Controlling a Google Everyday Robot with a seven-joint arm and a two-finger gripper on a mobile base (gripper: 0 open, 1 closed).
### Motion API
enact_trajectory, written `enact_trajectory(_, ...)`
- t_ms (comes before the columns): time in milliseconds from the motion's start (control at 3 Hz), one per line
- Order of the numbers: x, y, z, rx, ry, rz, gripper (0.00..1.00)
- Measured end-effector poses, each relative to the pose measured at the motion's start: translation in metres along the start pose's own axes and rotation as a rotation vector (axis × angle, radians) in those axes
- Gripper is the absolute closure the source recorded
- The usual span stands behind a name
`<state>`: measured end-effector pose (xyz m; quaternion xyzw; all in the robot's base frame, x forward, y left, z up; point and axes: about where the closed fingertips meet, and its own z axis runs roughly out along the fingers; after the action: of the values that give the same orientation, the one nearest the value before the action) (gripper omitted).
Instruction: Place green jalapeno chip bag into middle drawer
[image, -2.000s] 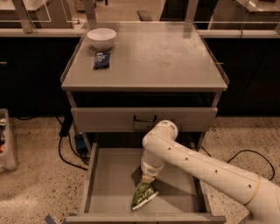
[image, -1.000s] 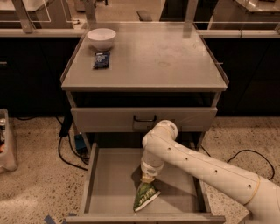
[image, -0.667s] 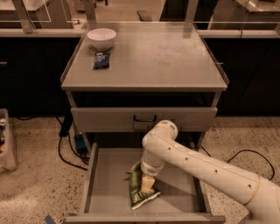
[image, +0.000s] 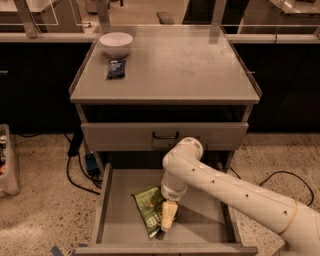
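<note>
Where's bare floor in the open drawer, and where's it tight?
Free: middle drawer floor between its left wall and the green jalapeno chip bag, and right of the arm toward the right wall. Crowded: centre front, where the tool sits over the bag.

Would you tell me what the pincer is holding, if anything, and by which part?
It is holding nothing. The pincer is at the right edge of the chip bag, which lies on the floor of the drawer.

Cream tool (image: 168, 216) over green bag (image: 146, 204), grey drawer (image: 119, 212)
</note>
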<state>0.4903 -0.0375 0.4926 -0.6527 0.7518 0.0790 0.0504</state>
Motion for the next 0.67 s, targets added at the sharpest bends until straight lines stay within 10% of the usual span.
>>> enact_trajectory(667,0.043,-0.005,-0.093,0.114,0.008,0.061,0.0)
